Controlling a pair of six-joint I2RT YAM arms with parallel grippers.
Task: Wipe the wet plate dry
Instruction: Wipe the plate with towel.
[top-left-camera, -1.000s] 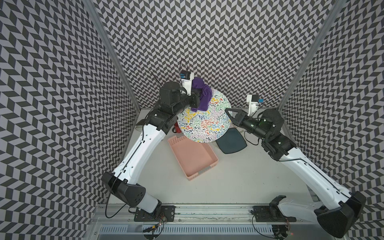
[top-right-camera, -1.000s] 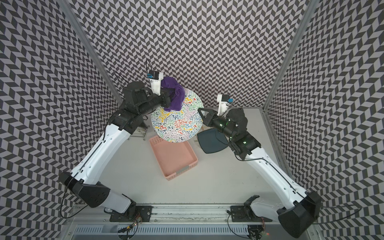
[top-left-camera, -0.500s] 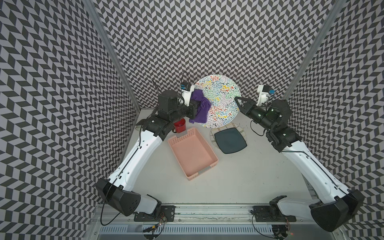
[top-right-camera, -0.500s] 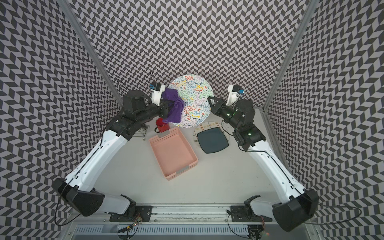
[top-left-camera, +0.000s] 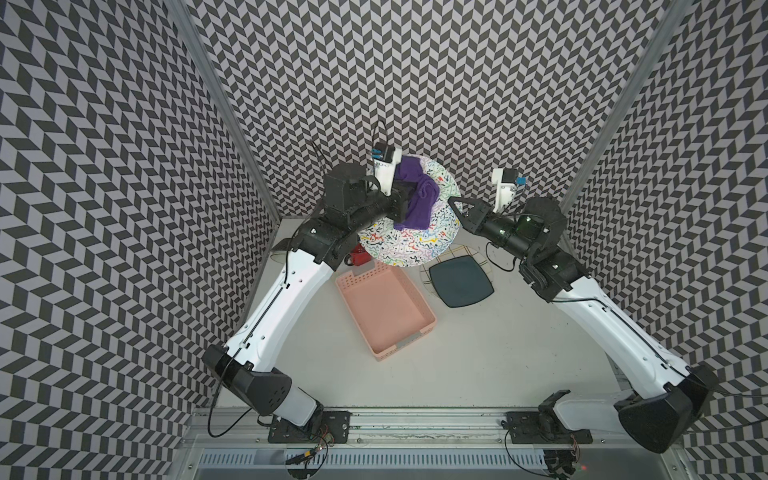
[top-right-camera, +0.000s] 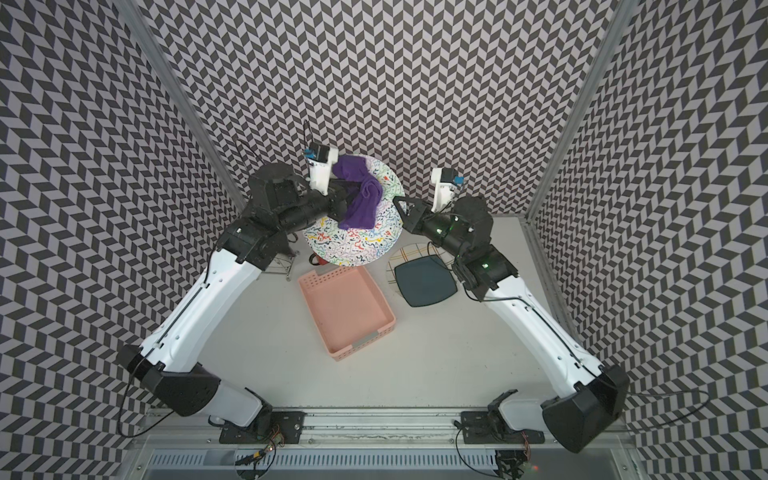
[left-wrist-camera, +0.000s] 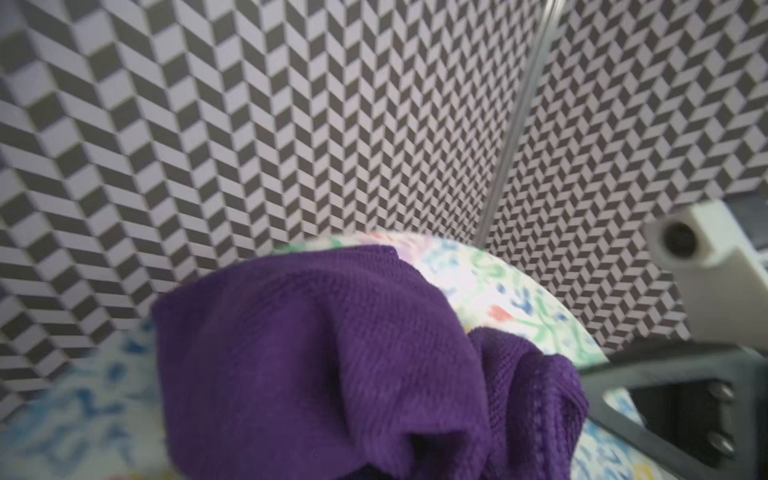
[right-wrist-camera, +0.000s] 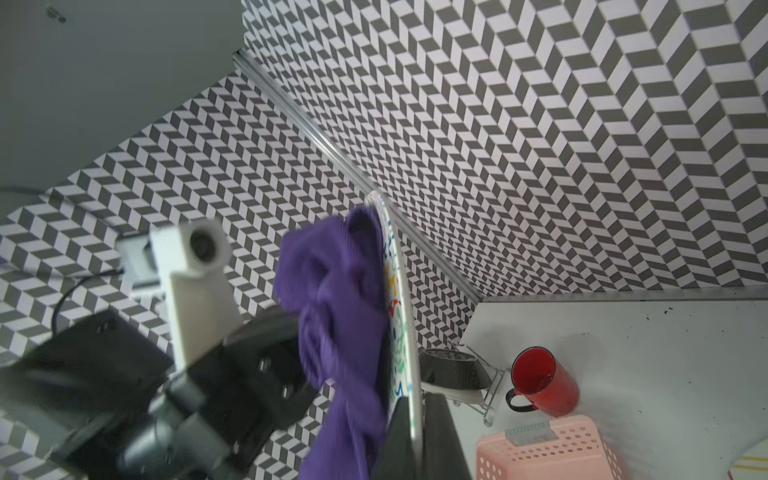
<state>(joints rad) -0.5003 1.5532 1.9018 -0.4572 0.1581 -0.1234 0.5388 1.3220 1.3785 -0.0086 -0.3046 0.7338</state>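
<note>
The patterned plate (top-left-camera: 409, 237) is up off the table, tilted nearly on edge near the back wall, above the far end of the pink basket (top-left-camera: 384, 309). I have my right gripper (top-left-camera: 457, 208) clamped on its rim; the right wrist view shows the plate almost edge-on, running straight down into the jaws. My left gripper (top-left-camera: 405, 199) is closed on the purple cloth (top-left-camera: 417, 199), which is bunched and pressed against the decorated face over its upper part, with a loose tail hanging down across the middle.

I judge I am in the middle of the wiping step: cloth on plate, only part of the face covered. The lower stretch of the face lies bare of cloth in both top views; whether it is wet I cannot tell.

Next I need to drag the cloth down and across that uncovered area, keeping the pressure modest so the plate does not twist out of the rim grip.

Below sit a red mug (right-wrist-camera: 542, 382), a wire rack (top-right-camera: 282, 259), and a dark square plate (top-left-camera: 461, 282) on another striped one.
</note>
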